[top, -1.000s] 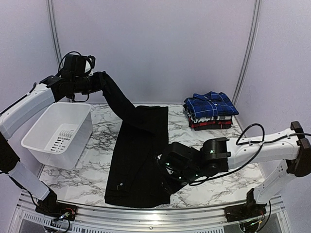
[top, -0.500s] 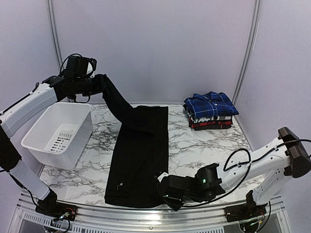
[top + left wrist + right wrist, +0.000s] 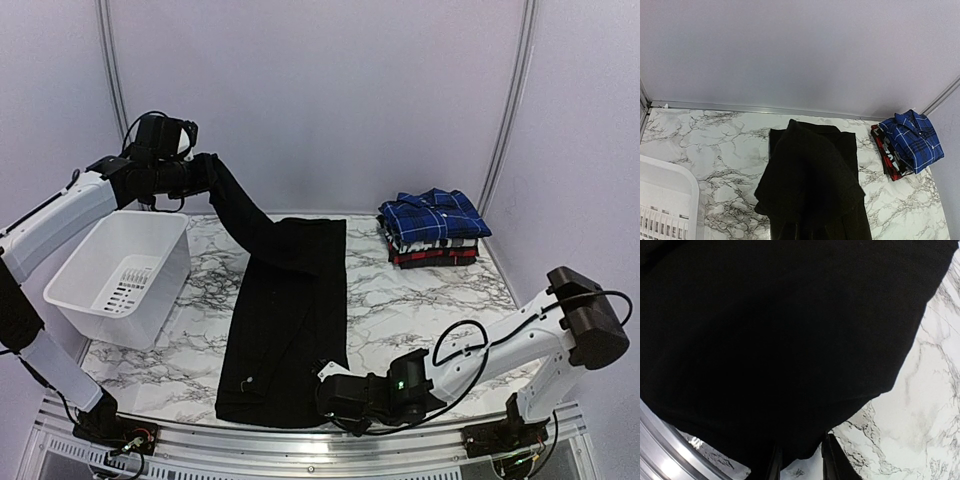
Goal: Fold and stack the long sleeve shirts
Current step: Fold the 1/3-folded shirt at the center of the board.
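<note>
Now the right gripper (image 3: 325,385) sits lower and nearer the front edge of the marble counter (image 3: 420,300) than a second ago, when it hovered above the right side of the black long-sleeve shirt (image 3: 290,320) around mid-counter. It has come down through the air to the shirt's near right corner. In the right wrist view its fingers (image 3: 831,460) stand apart, with the dark hem reaching down into the gap and bare marble showing between the tips. The right arm (image 3: 500,340) lies stretched low along the front edge, its forearm sloping leftward from a raised elbow above the near right corner.

The left gripper (image 3: 203,170) has barely moved. It is clamped on one sleeve, holding it high above the far left part of the counter, so the cloth runs taut down to the shirt's body. That body lies flat, lengthwise from far edge to near edge, left of centre. The left arm (image 3: 60,215) rises from the near left corner and reaches over the white plastic basket (image 3: 80,290).

At the far right corner, the folded plaid shirts (image 3: 433,245) are stacked, with a blue-and-white plaid shirt (image 3: 435,215) on top.
</note>
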Controlling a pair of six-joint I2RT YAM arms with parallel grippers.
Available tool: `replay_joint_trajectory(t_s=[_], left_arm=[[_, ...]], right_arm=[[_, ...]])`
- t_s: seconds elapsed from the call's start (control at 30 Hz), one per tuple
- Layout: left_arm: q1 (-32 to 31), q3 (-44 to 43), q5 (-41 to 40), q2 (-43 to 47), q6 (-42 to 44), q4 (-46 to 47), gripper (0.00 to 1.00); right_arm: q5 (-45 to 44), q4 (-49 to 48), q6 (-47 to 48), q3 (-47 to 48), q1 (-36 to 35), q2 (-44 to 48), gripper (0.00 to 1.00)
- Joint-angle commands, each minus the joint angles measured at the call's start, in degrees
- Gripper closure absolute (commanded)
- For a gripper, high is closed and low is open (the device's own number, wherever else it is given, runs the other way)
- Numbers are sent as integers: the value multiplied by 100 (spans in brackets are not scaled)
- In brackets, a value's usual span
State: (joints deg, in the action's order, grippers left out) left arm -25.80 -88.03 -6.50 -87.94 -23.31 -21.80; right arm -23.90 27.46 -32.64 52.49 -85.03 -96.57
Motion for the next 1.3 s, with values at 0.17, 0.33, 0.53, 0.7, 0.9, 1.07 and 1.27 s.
replay_joint_trajectory(t_s=[0.17,0.33,0.53,0.7,0.9,1.07,1.27], left_arm=[[40,-232,24,-63,38,-79,97],[40,-258,59,-103,21,-79,97],[62,-284,31,-99,67,-79,97],[123,-335,63,-136,75,-79,97],[146,-386,135,-226,39,-81,97],[159,-437,174,-284,33,-83,97],[163,-457,189,-315,22,-76,97]], right_arm=[[-531,192,-202,363,-57,-36,92],[-478,386,-220,502,-57,-34,100],[139,536,-316,552,-57,214,100],[956,335,-541,309,-161,433,100],[1322,175,-687,197,-252,471,100],[1527,351,-648,224,-257,265,90],[1338,259,-683,216,-258,360,78]])
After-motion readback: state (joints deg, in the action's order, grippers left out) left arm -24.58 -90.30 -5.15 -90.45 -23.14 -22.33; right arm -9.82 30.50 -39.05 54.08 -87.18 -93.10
